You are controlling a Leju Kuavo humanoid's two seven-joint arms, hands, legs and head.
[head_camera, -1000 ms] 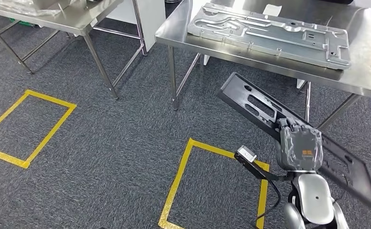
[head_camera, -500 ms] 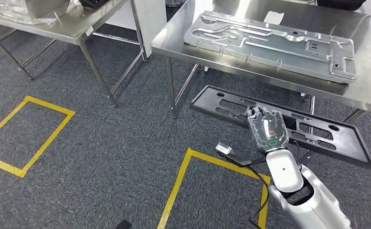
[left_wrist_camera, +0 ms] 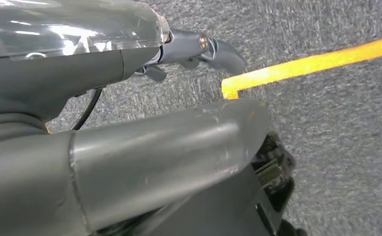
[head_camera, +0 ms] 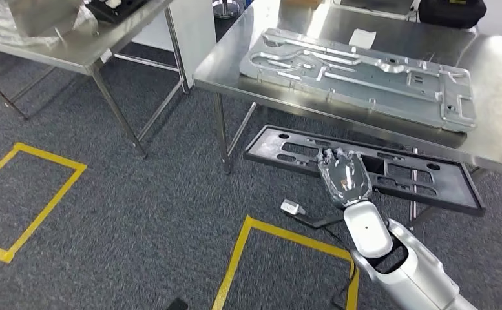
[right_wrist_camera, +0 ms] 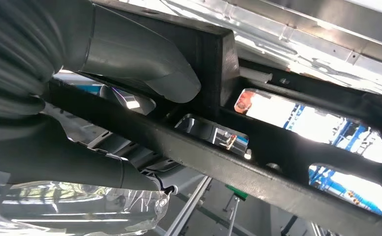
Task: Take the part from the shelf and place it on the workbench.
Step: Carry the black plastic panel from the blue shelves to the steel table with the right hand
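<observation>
Right hand (head_camera: 344, 179) grips black part (head_camera: 287, 146) mid-length, below workbench (head_camera: 493, 116).

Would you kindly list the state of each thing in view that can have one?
Black plastic frame: held level, below the workbench top.
Right robot hand: gripping the frame.
Metal panel: lying flat on the steel workbench.
Left robot hand: hanging above carpet.

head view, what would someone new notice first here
The long black plastic frame, gripped by the robot's right hand, hangs level just below the near edge of the steel workbench. On that bench lies a big stamped silver metal plate. Yellow tape rectangles stand out on the dark grey carpet.
</observation>
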